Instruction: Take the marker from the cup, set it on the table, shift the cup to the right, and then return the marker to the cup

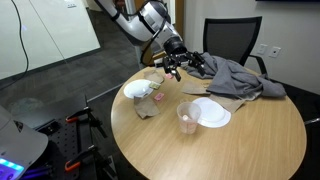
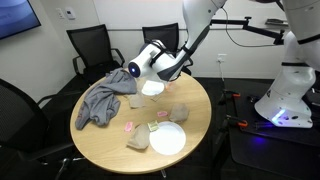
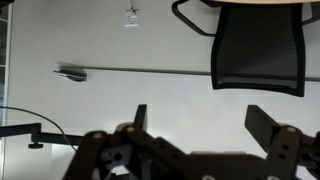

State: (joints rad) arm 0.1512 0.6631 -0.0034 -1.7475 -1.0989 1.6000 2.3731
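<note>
Closest in, in an exterior view, the cup (image 1: 187, 118) stands upright on the table (image 1: 235, 150). It sits just beside a white plate (image 1: 212, 113); you cannot tell whether the two touch. A pinkish-orange tint shows inside the cup and appears to be the marker (image 1: 187, 115), though it is too small for you to make out its shape or lean.

Farther across the tabletop lie crumpled brown napkins (image 1: 150, 106), and next to them a second white plate (image 1: 137, 89).

Your gripper (image 3: 196, 112) hangs above the far part of the table, well apart from the cup and raised clear of the surface. In the wrist view its two fingers (image 3: 141, 118) are spread wide with nothing between them. Past them you look level across the room at a pale wall and a chair back (image 3: 258, 50).

Behind the gripper, a gray cloth (image 1: 235, 78) is heaped at the table's far edge. A black office chair (image 1: 232, 38) stands just beyond it.
</note>
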